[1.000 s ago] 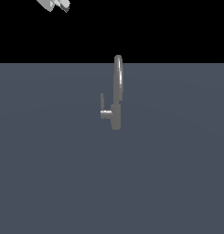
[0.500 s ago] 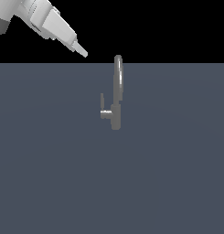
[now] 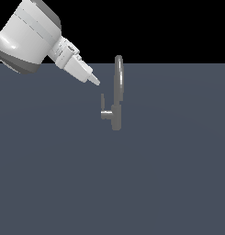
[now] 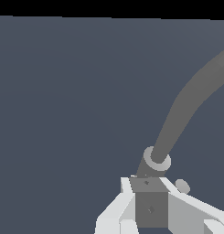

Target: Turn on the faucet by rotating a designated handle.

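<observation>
Here the gripper (image 3: 94,81), whether spread or closed I cannot tell, hangs upper left of centre in the exterior view, just above the handle (image 3: 104,107) on the upright mid-frame faucet (image 3: 117,94).

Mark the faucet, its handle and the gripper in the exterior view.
faucet (image 3: 118,82), exterior view, on the arched spout.
handle (image 3: 103,102), exterior view, on the upright part of the lever.
gripper (image 3: 94,81), exterior view, at the tips of its fingers.

One faucet (image 3: 117,92) w/ one handle (image 3: 104,106), one claw (image 3: 94,81); prob. nothing else.
</observation>
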Action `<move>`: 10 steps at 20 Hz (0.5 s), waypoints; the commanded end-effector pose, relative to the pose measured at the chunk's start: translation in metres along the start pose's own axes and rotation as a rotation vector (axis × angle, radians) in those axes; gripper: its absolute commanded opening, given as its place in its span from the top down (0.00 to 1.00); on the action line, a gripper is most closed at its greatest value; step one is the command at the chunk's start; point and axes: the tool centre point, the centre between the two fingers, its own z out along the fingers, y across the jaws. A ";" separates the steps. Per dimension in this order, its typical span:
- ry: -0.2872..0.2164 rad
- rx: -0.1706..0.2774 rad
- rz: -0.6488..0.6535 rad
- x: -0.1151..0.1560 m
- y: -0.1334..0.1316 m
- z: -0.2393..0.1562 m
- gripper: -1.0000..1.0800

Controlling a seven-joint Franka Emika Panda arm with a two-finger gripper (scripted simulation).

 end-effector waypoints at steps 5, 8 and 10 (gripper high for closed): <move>-0.023 -0.027 0.039 -0.017 -0.004 0.031 1.00; -0.028 -0.033 0.047 -0.021 -0.004 0.037 1.00; -0.029 -0.034 0.048 -0.021 -0.004 0.039 1.00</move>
